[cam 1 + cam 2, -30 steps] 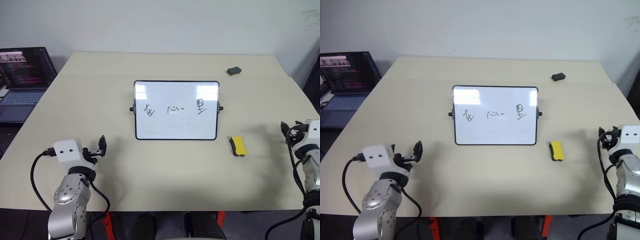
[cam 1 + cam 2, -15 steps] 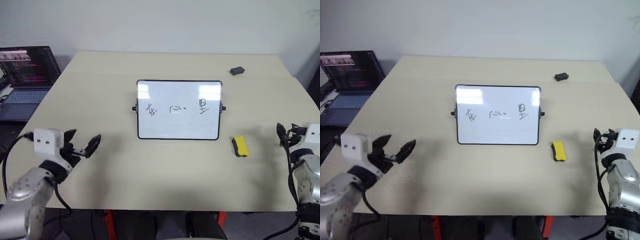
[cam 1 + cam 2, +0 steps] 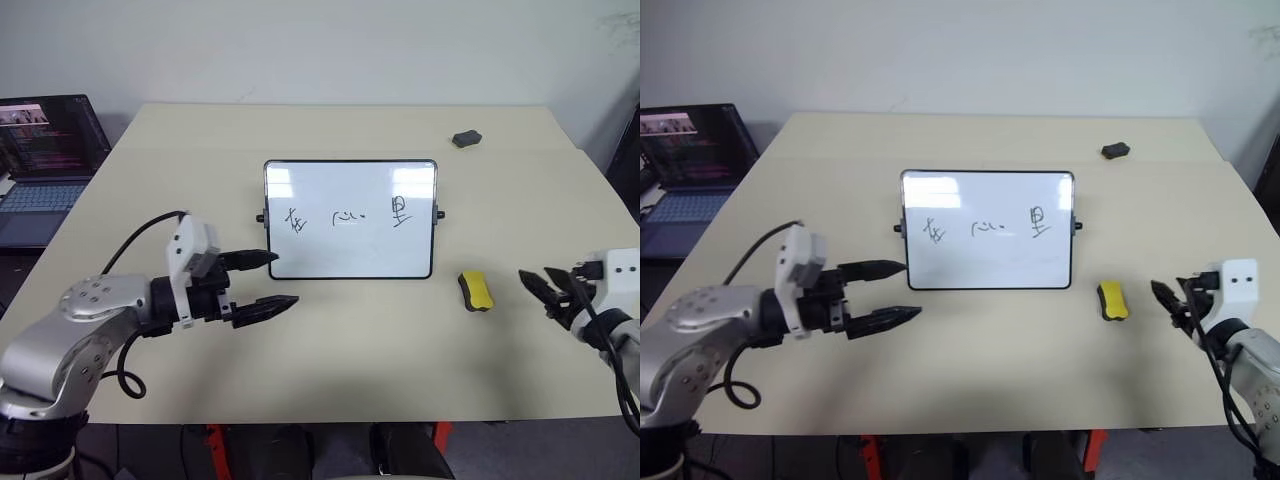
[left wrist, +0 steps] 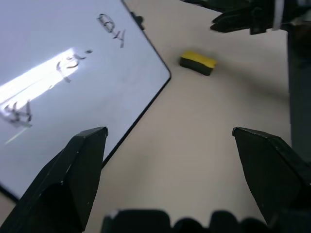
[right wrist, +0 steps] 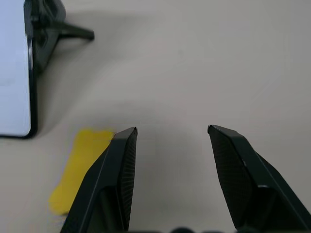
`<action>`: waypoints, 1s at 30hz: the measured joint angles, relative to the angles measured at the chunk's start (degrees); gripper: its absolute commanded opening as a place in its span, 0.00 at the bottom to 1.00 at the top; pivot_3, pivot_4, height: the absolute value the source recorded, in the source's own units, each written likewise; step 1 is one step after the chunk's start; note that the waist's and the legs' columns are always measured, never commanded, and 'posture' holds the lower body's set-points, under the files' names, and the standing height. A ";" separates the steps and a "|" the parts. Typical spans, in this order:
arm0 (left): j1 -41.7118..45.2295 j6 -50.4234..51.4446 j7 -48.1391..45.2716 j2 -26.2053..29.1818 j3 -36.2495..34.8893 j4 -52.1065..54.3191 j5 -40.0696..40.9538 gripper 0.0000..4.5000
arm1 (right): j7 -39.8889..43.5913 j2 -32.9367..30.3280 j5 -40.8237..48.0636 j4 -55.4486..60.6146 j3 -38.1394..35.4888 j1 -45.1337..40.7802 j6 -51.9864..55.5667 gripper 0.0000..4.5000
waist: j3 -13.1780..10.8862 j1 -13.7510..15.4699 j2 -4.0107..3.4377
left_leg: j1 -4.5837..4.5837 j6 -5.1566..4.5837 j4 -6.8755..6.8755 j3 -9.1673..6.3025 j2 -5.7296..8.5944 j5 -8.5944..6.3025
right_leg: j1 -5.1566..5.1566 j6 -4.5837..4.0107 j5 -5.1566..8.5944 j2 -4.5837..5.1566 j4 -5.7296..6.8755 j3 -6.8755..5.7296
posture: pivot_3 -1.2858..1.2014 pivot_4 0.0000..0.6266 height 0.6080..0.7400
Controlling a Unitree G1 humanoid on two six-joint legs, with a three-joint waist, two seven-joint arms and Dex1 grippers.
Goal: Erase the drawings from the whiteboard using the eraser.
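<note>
Whiteboard [image 3: 350, 219]: propped upright at centre frame on the surface [image 3: 330, 350].
Drawings [image 3: 345, 215]: three black scribbles in a row across the board's middle.
Left gripper [image 3: 277, 279]: lower left of centre, fingers spread apart, empty, tips just beside the board's lower left corner.
Right gripper [image 3: 538, 290]: lower right edge, fingers apart, empty, near the eraser.
Eraser [image 3: 477, 291]: yellow block lying flat, lower right of the board.
</note>
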State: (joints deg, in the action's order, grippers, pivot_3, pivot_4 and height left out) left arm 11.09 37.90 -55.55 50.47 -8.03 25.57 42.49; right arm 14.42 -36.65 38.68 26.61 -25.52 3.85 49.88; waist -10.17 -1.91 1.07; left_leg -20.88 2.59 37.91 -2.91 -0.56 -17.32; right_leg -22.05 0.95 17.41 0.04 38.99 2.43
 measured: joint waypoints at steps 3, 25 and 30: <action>2.20 -2.35 -3.69 0.87 4.28 -1.40 -3.38 1.00 | -3.15 1.18 1.91 3.97 1.21 -1.61 5.59 0.56 | -0.01 0.04 0.01 | -0.05 0.00 -0.01 -0.01 0.00 0.00 | -0.07 0.00 0.00 -0.02 0.00 0.00 | 0.52 0.24 1.00; 12.33 -10.39 -7.84 -5.85 11.58 -10.26 -12.65 1.00 | -13.31 9.65 -5.09 5.48 9.83 -11.03 13.63 0.83 | -0.04 0.19 0.06 | -0.28 -0.02 0.03 -0.08 0.01 -0.01 | -0.24 0.02 0.02 0.02 -0.02 -0.07 | 0.52 0.24 1.00; 12.66 -11.21 -8.78 -5.98 12.43 -10.67 -14.06 1.00 | -13.28 10.38 -6.43 5.48 10.86 -11.04 14.62 0.83 | -0.04 0.18 0.06 | -0.28 -0.02 0.03 -0.07 0.02 -0.01 | -0.23 0.02 0.02 0.01 -0.01 -0.06 | 0.52 0.24 1.00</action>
State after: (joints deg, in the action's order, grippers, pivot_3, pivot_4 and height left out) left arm 23.74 26.69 -64.33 44.49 4.41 14.90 28.43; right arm 1.14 -26.28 32.26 32.09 -14.66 -7.19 64.50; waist -10.20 -1.73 1.12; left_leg -21.16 2.57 37.94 -2.98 -0.54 -17.33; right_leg -22.29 0.97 17.44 0.05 38.98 2.37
